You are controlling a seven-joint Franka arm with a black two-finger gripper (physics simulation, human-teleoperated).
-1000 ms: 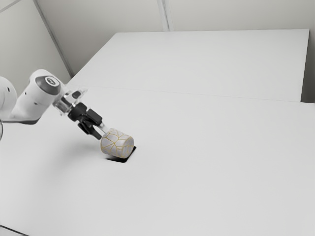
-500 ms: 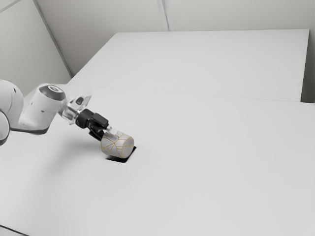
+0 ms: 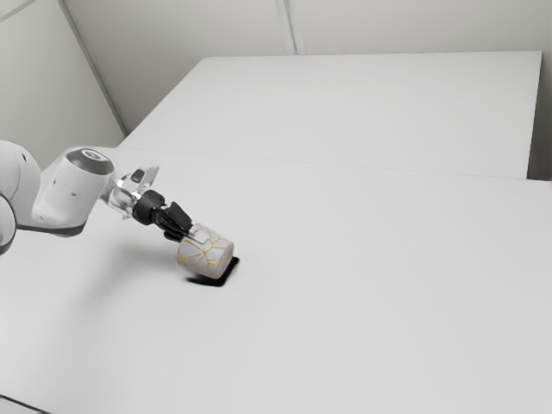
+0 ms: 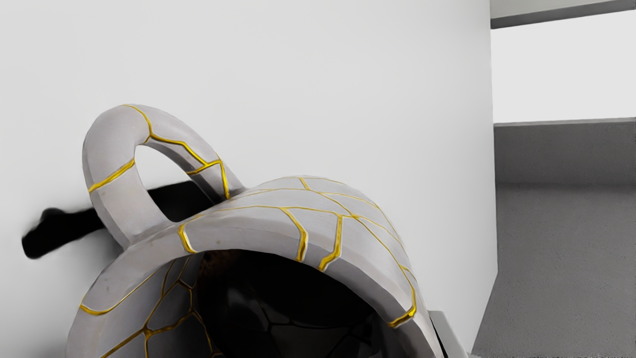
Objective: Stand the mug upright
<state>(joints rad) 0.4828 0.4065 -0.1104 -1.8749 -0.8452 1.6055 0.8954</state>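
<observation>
Exterior view shows the tool (image 3: 192, 236) clamped on the wall of the mug (image 3: 207, 255), which is tipped on its side with its mouth toward the tool, and the tabletop (image 3: 362, 285) stretching beneath and beyond both.

The white tabletop (image 3: 362, 328) has one thin seam (image 3: 345, 166) across it, and behind it pale grey walls (image 3: 181, 34) are meeting in a corner (image 3: 95, 69)

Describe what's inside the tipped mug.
Inside the mug, the grey inner wall bears gold veins. Deeper in, it is nearly black. The rim and outer wall cover part of the interior, so I cannot tell whether it holds anything.
</observation>
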